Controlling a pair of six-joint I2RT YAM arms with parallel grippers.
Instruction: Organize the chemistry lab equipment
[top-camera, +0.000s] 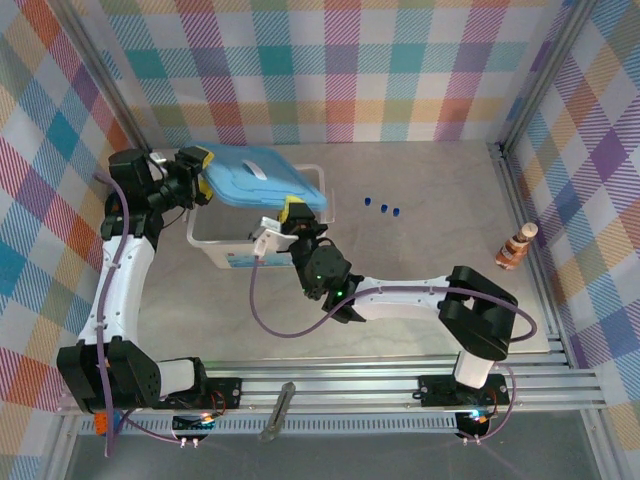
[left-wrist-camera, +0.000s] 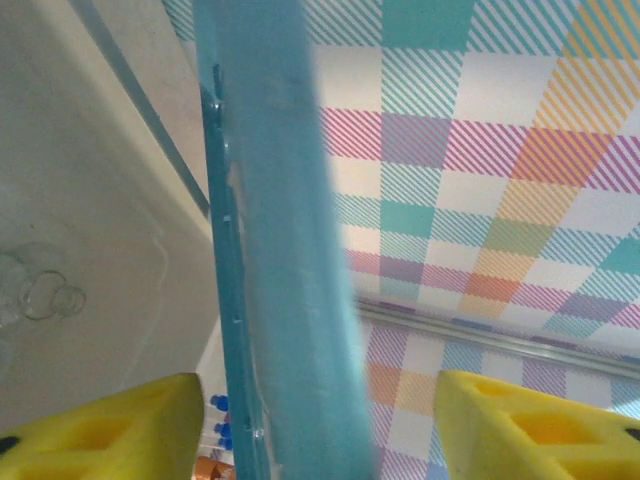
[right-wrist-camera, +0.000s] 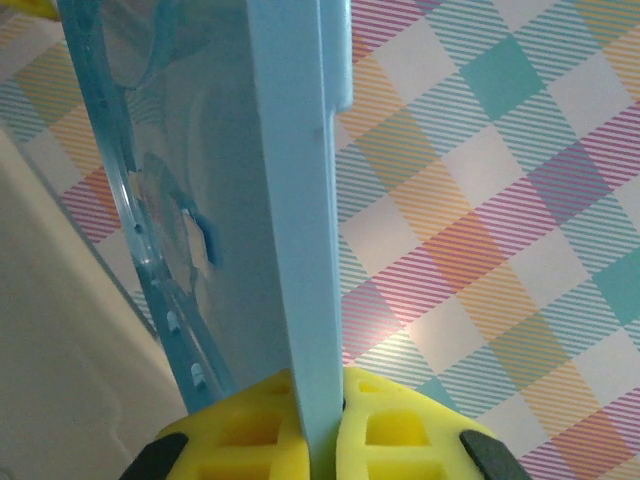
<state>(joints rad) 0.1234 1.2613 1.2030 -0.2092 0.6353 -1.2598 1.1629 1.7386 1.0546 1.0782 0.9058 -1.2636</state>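
Observation:
A light-blue lid (top-camera: 262, 178) is held tilted above the white bin (top-camera: 215, 245). My right gripper (top-camera: 293, 210) is shut on the lid's near right edge, and in the right wrist view the yellow pads (right-wrist-camera: 250, 430) pinch the lid (right-wrist-camera: 300, 200) flat between them. My left gripper (top-camera: 200, 165) straddles the lid's far left corner and stands open. In the left wrist view the lid's edge (left-wrist-camera: 285, 250) runs between the fingers (left-wrist-camera: 110, 425), with a wide gap on the right side. Clear glassware (left-wrist-camera: 45, 290) lies inside the bin. Three blue-capped tubes (top-camera: 382, 207) lie on the table right of the bin.
A brown-and-white bottle-shaped figure (top-camera: 515, 247) stands near the right wall. A slim grey tool (top-camera: 279, 410) rests on the front rail between the arm bases. Plaid walls close in the left, back and right sides.

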